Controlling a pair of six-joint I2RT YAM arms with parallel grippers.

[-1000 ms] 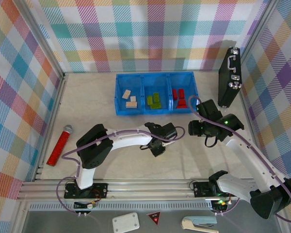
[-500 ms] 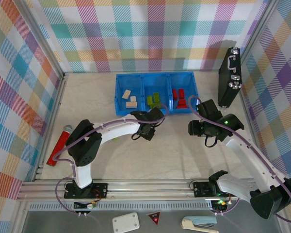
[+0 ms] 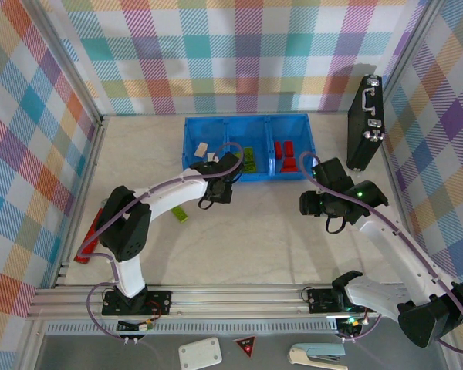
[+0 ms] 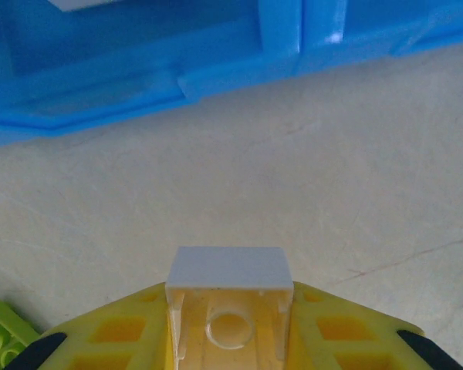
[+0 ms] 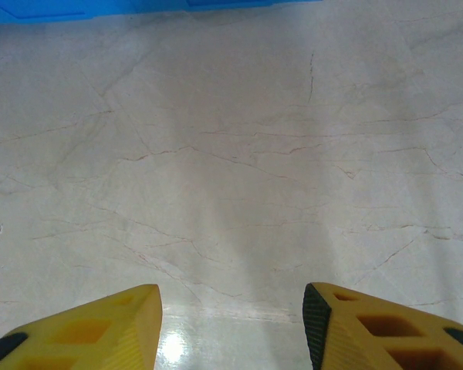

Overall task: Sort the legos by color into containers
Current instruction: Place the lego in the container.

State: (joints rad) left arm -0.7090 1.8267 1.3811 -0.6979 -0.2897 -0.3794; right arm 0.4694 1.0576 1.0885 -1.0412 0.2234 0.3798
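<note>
Left claw: the left gripper is clamped tight on a tan brick. The yellow fingers squeeze it from both sides, and the brick's hollow underside faces the wrist cam.
Where that brick is: up off the table, just short of the near wall of the blue tray. It's roughly in front of where the left and middle compartments meet. Going by the wrist cam, it's not over the tray.
Right claw: the right gripper is about half open with nothing between the fingers, just bare marble-look tabletop under it. In the top view it sits at about 4 o'clock from the tray, well apart from the left one.
Tray, left compartment: two tan legos that I can make out, but the arm covers part of that bin.
Tray, middle compartment: a small bunch of lime green legos, can't count them properly.
Tray, right compartment: red legos, same deal, a few.
Loose piece: one green brick lies on the table at about 7 o'clock from the left gripper, near it but not touching.
Other stuff: a red stick at 9 o'clock on the table, partly under the left arm. A black case stands at 2 o'clock by the right wall.
</note>
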